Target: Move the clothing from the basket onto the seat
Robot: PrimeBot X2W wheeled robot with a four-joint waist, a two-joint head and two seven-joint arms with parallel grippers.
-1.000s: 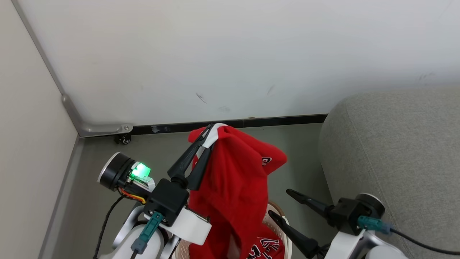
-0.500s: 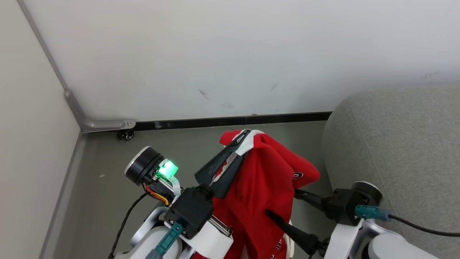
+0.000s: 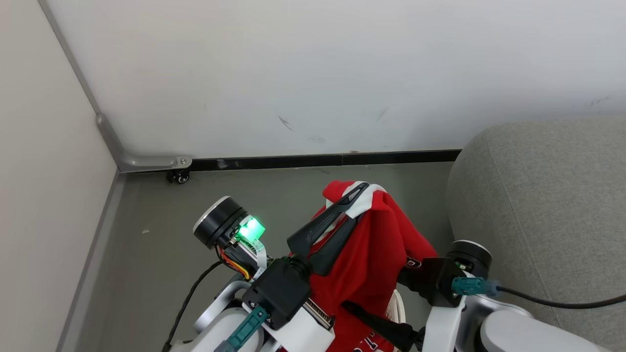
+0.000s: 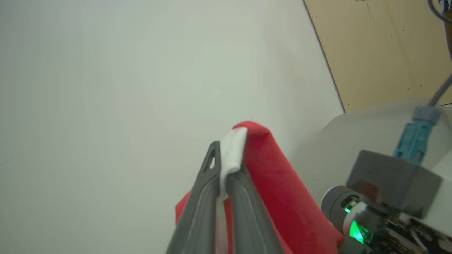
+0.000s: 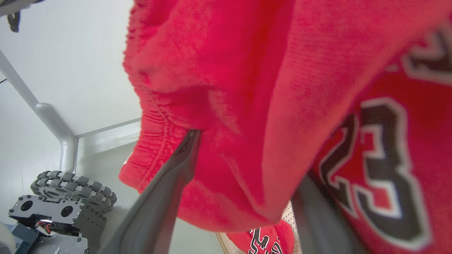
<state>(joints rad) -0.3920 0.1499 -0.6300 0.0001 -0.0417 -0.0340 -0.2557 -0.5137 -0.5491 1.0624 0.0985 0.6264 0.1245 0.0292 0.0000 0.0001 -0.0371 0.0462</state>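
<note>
Fabric is hanging in the head view. The left gripper [image 3: 361,201] is pinching the white stripe of the red shorts [image 3: 376,254] with its fingers pressed together. The shorts are draping down above the grey floor [image 3: 244,195], near the left edge of the seat [image 3: 538,195] but apart from it. Lower down, the right gripper [image 3: 374,288] is spreading its fingers wide around the hanging cloth and gripping nothing. A sliver of the basket [image 3: 398,308] is peeking out beneath the shorts, with the lettered jersey [image 3: 368,341] beside it.

From the left wrist, the left gripper [image 4: 226,158] is clamping the white stripe, and the red shorts [image 4: 279,190] are falling away to the right.

From the right wrist, the right gripper [image 5: 247,157] is standing wide open, with the red shorts [image 5: 212,70] sagging between its fingers [image 5: 166,190]. The jersey [image 5: 374,158] is showing black-and-white lettering at the right, and the perforated basket [image 5: 290,218] is lying below.
</note>
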